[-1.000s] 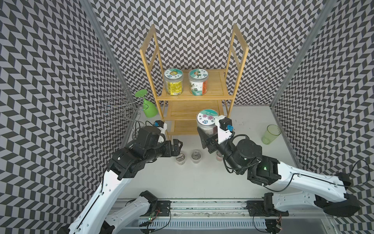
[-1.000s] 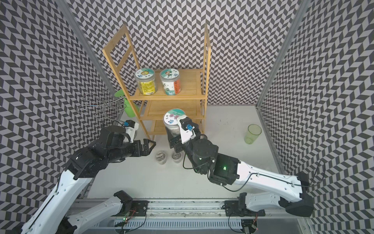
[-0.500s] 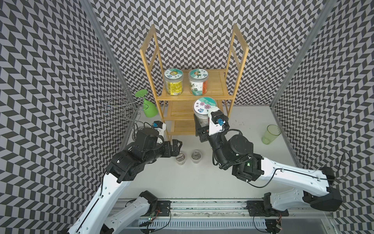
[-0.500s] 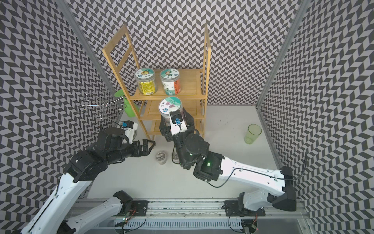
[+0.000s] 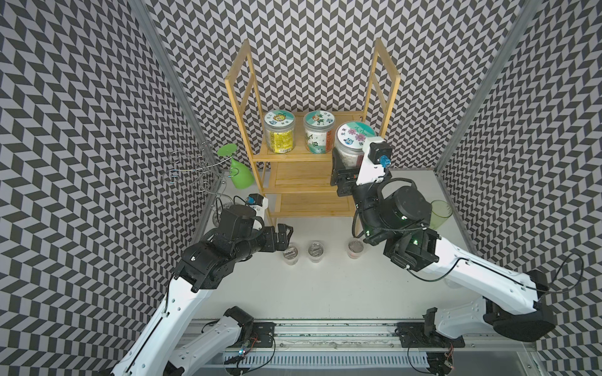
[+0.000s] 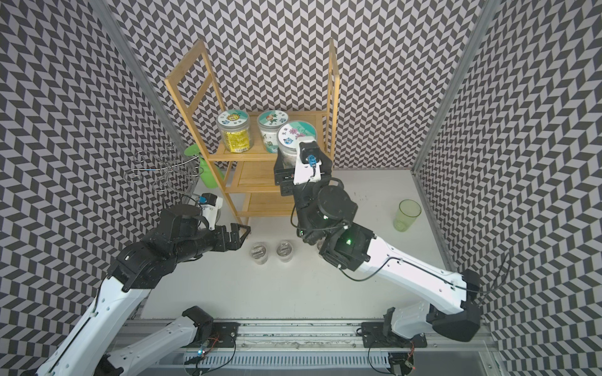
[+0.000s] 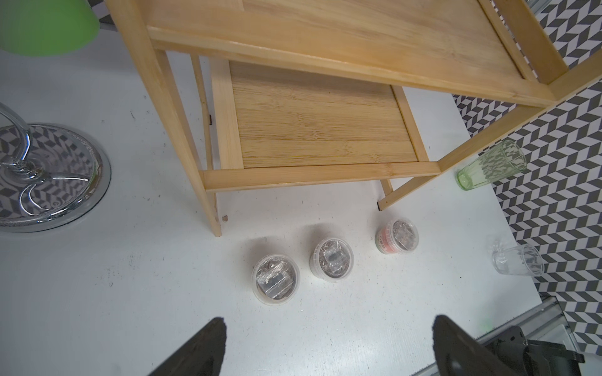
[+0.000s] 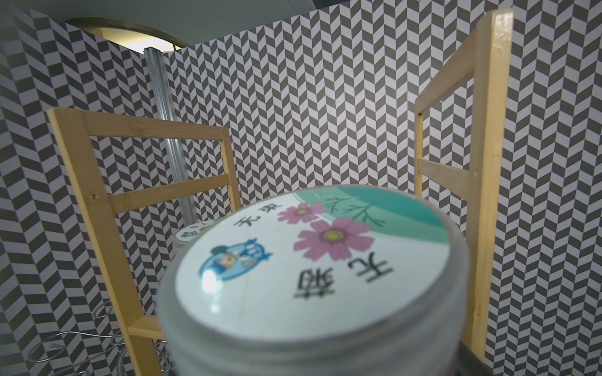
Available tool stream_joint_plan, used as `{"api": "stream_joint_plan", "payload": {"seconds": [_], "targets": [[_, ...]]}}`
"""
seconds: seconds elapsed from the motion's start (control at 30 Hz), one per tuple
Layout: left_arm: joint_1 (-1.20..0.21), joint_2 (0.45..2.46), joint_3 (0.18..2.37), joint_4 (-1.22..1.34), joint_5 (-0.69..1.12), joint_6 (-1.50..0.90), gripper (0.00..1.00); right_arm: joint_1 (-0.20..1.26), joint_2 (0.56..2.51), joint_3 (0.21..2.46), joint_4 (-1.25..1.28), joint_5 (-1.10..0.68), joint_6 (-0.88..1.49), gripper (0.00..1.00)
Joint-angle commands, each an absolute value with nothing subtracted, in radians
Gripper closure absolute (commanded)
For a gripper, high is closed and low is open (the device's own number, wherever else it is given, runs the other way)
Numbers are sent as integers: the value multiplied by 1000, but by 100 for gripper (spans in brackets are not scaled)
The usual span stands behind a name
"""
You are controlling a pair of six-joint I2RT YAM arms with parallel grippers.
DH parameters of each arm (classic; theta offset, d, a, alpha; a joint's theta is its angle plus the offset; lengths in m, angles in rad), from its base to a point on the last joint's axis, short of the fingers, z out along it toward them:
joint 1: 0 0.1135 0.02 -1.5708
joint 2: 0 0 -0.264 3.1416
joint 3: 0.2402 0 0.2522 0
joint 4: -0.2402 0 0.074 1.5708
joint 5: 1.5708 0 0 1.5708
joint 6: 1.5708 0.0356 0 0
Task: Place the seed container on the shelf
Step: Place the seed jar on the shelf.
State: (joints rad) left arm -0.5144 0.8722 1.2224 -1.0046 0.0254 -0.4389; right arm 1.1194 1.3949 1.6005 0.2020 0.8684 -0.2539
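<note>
Chevron walls (image 5: 97,130); right claw (image 5: 349,160) tight on seed container (image 5: 354,135) beside two jars (image 5: 279,136) on shelf (image 5: 293,159); left claw (image 5: 287,237) spread.

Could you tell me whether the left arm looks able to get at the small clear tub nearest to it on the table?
Probably yes: the left gripper is open and empty, and the tub sits just ahead of its fingers with nothing between.
</note>
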Motion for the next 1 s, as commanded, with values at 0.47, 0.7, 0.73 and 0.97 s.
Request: {"api": "stream_joint_plan", "payload": {"seconds": [0.47, 0.7, 0.73, 0.97], "targets": [[-498, 869, 1220, -982, 41, -417, 0, 949, 1460, 1677, 162, 679, -175, 25], [-496, 873, 1223, -982, 39, -416, 0, 924, 1470, 1687, 194, 669, -185, 25], [-494, 873, 1221, -982, 39, -416, 0, 919, 1472, 1689, 191, 666, -181, 25], [-493, 876, 1219, -981, 42, -416, 1, 878, 1491, 1700, 189, 642, -131, 24]]}}
